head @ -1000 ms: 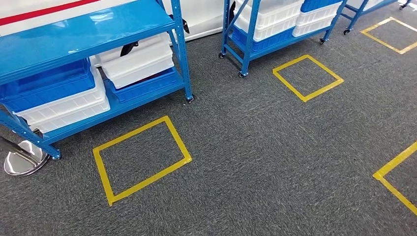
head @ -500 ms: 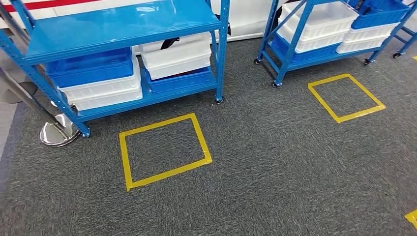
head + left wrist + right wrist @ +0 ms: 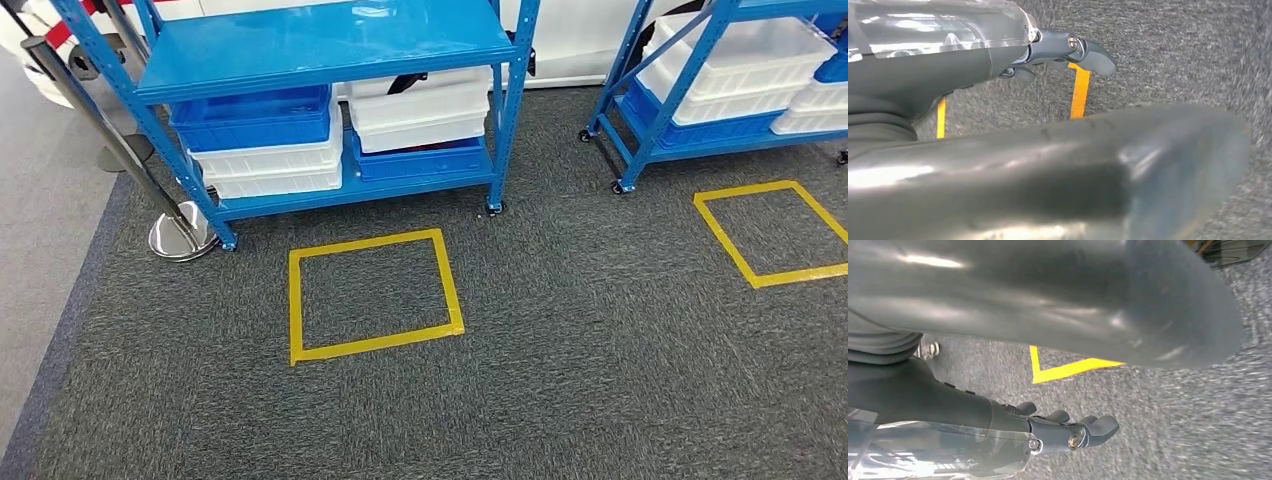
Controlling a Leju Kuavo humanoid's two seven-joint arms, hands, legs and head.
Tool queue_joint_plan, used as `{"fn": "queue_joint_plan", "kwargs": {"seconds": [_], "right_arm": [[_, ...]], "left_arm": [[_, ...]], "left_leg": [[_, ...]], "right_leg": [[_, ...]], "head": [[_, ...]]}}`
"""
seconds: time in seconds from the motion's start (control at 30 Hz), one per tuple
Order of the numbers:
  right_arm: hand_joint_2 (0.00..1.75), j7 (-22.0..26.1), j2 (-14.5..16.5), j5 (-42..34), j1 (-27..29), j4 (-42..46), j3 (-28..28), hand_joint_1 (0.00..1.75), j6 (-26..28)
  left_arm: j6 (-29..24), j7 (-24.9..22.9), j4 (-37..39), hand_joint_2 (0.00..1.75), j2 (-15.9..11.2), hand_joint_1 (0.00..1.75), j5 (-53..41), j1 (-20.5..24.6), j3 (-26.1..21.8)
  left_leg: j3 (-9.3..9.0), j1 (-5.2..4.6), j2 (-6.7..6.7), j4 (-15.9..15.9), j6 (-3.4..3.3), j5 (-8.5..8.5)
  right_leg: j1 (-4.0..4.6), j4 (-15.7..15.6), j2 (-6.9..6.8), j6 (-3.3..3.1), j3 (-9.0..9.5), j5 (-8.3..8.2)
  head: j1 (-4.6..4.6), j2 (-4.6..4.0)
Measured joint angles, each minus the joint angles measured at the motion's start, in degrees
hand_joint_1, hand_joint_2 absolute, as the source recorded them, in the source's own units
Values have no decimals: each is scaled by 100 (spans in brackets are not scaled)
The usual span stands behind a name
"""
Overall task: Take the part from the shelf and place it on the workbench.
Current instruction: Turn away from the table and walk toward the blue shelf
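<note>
Nearest the camera in the head view, dark grey carpet (image 3: pixel 560 400) covers the lower frame. Just left of centre a square of yellow tape (image 3: pixel 372 295) lies on it, and a second yellow square (image 3: pixel 770 232) sits at the right edge.

In the left wrist view the left hand (image 3: pixel 1063 52) hangs above the carpet, its fingers lightly curled and apart, holding nothing. In the right wrist view the right hand (image 3: pixel 1068 430) hangs the same way, fingers loosely bent and separated, with nothing in its grasp.

Beyond the central tape square, a blue shelf (image 3: pixel 320 45) on small castors spans the upper left and centre of the frame. Its top board is bare and glossy. On its lower level, at left, a blue bin (image 3: pixel 252 118) is stacked on white bins (image 3: pixel 270 168); beside them, at right, white bins (image 3: pixel 420 112) sit on another blue bin (image 3: pixel 420 160). I cannot tell which bin holds the part; no part is distinguishable.

At the far left a chrome stanchion (image 3: pixel 178 236) stands with its round base on the dark carpet, next to the shelf's corner leg. In the upper right a second blue rack (image 3: pixel 660 100) carries more white and blue bins.
</note>
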State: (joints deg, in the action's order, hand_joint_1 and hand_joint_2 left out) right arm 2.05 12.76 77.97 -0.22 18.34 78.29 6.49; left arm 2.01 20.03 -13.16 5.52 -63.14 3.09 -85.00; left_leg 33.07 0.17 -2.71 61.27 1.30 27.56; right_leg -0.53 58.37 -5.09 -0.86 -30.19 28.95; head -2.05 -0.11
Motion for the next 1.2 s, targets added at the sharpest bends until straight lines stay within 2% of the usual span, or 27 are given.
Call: {"fn": "queue_joint_plan", "kwargs": {"seconds": [0.03, 0.07, 0.13, 0.17, 0.23, 0.27, 0.3, 0.33, 0.37, 0.4, 0.47, 0.5, 0.53, 0.57, 0.67, 0.7, 0.77, 0.83, 0.87, 0.9, 0.93, 0.97, 1.0, 1.03, 1.07, 1.1, 1.2], "right_arm": [[0, 0, -1, 3, -3, -4, 7, 0, 2], [0, 0, -1, -1, -10, -7, 16, 0, 7], [0, 4, -1, -45, -44, -11, 49, 0, 19], [0, 9, -1, -71, -60, -13, 71, 0, 24], [0, 27, -2, -106, -75, -18, 113, 0, 27], [0, 33, -2, -111, -69, -22, 127, 0, 27], [0, 37, -2, -116, -66, -26, 144, 0, 28], [0, 36, -3, -121, -62, -30, 162, 0, 28], [0, 32, -4, -123, -60, -33, 179, 0, 29], [0, 26, -9, -124, -58, -36, 196, 0, 29], [0, 11, -21, -123, -56, -38, 220, 0, 29], [0, 7, -27, -123, -59, -40, 228, 0, 29], [0, 4, -30, -123, -64, -44, 233, 0, 29], [0, 1, -31, -123, -69, -48, 235, 0, 29], [0, -2, -32, -123, -74, -54, 245, 0, 29], [0, 1, -34, -123, -72, -55, 251, 0, 29], [0, 14, -38, -117, -68, -57, 263, 0, 25], [0, 35, -41, -104, -65, -58, 269, 0, 6], [0, 44, -42, -96, -64, -59, 271, 0, -8], [0, 50, -42, -91, -63, -59, 271, 0, -17], [0, 52, -41, -87, -63, -59, 271, 0, -23], [0, 54, -40, -85, -61, -59, 271, 0, -25], [0, 54, -33, -84, -58, -62, 272, 0, -26], [0, 55, -28, -84, -57, -65, 272, 0, -26], [0, 57, -23, -83, -56, -68, 273, 0, -27], [0, 58, -19, -80, -54, -71, 273, 0, -29], [0, 67, -20, -58, -51, -71, 274, 0, -53]], "left_arm": [[2, 5, -1, 0, -2, 0, -2, 8, 0], [5, 10, -2, 0, -3, 0, -4, 12, 0], [20, 22, -2, 0, -2, 0, -2, 0, 0], [33, 33, -2, 0, 1, 0, 1, -10, 0], [61, 55, -2, 0, 5, 0, 10, -12, 0], [73, 65, -3, 0, 6, 0, 13, -5, 0], [80, 72, -3, 0, 5, 0, 14, 2, 0], [87, 78, -4, 0, 5, 0, 12, 5, 0], [92, 81, -4, 0, 6, 0, 9, 3, 0], [99, 84, -4, 0, 7, 0, 5, -2, 0], [117, 91, -4, 0, 11, 0, -3, -9, 0], [123, 96, -4, 0, 13, 0, -7, -8, 0], [127, 100, -4, 0, 14, 0, -9, -6, 0], [130, 103, -4, 0, 14, 0, -10, -6, 0], [135, 107, -4, 0, 13, 0, -12, -8, 0], [136, 108, -5, 0, 11, 0, -12, -8, 0], [138, 110, -8, 0, 11, 0, -12, -8, 0], [144, 110, -8, 0, 16, 0, -12, -12, 0], [145, 110, -8, 0, 20, 0, -12, -18, 0], [146, 110, -8, 0, 24, 0, -12, -26, 0], [145, 110, -8, 0, 27, 0, -12, -33, 0], [145, 110, -9, 0, 27, 0, -12, -38, 0], [144, 110, -14, 0, 20, 0, -12, -41, 0], [143, 111, -20, 0, 17, 0, -10, -39, 0], [143, 113, -26, 0, 15, 0, -8, -36, 0], [142, 113, -31, 0, 14, 0, -5, -37, 0], [141, 110, -32, 0, 30, 0, 3, -57, 0]], "left_leg": [[-118, -25, -91, -236, -43, -66], [-161, -49, -134, -339, -81, -74], [-171, -49, -26, -365, -141, -88], [-191, -34, 19, -397, -170, -108], [-226, 7, 92, -460, -231, -154], [-222, 8, 124, -468, -248, -158], [-217, 7, 160, -467, -264, -156], [-218, 4, 199, -465, -269, -151], [-228, 2, 239, -463, -270, -141], [-245, 2, 276, -461, -265, -129], [-289, 5, 339, -450, -234, -87], [-300, -5, 361, -432, -204, -56], [-302, -15, 380, -418, -173, -30], [-296, -25, 391, -408, -140, -8], [-313, -14, 397, -389, -42, 38], [-281, -5, 383, -292, -10, 101], [-25, 14, 346, 258, 40, 382], [409, 26, 322, 1043, 70, 688], [560, 28, 317, 1274, 71, 713], [610, 27, 314, 1291, 59, 615], [543, 22, 313, 1072, 32, 406], [390, 8, 307, 684, -14, 139], [225, -17, 288, 290, -72, -55], [87, -44, 269, -28, -121, -175], [9, -73, 253, -215, -160, -211], [-14, -91, 246, -290, -188, -178], [-140, -64, 286, -434, -260, -160]], "right_leg": [[8, 1, -54, 30, 22, 19], [12, -1, -105, 63, 42, 35], [15, -17, -178, 129, 81, 55], [10, 7, -123, 163, 89, 86], [-5, 353, 167, 217, -55, 324], [-20, 696, 333, 231, -222, 507], [-26, 1089, 430, 238, -427, 683], [-30, 1413, 466, 245, -610, 778], [-31, 1569, 477, 249, -720, 760], [-33, 1512, 479, 249, -730, 626], [-41, 833, 491, 234, -478, 146], [-36, 461, 508, 216, -328, -26], [-34, 196, 523, 190, -222, -125], [-27, 72, 537, 160, -176, -138], [-13, 30, 532, 51, -150, -106], [-19, 12, 522, 13, -130, -103], [-30, -14, 493, -48, -86, -83], [-16, -10, 477, -80, -49, -39], [-8, -8, 473, -83, -21, -12], [0, -6, 473, -82, 18, 18], [8, -6, 473, -77, 71, 53], [14, -9, 472, -69, 126, 92], [24, -8, 467, -56, 173, 132], [26, -8, 467, -34, 200, 167], [23, -19, 461, -6, 213, 192], [20, -9, 454, 31, 223, 189], [8, 115, 444, 118, 251, 200]], "head": [[2, 0], [4, 0], [3, 0], [7, 0], [17, 0], [23, 0], [27, 0], [30, 0], [30, 0], [31, 0], [32, 0], [33, 0], [31, 0], [30, 0], [29, 0], [25, 0], [19, 0], [18, 0], [17, 0], [16, 0], [16, 0], [16, 0], [25, 0], [29, 0], [37, 0], [42, 0], [49, 0]]}}
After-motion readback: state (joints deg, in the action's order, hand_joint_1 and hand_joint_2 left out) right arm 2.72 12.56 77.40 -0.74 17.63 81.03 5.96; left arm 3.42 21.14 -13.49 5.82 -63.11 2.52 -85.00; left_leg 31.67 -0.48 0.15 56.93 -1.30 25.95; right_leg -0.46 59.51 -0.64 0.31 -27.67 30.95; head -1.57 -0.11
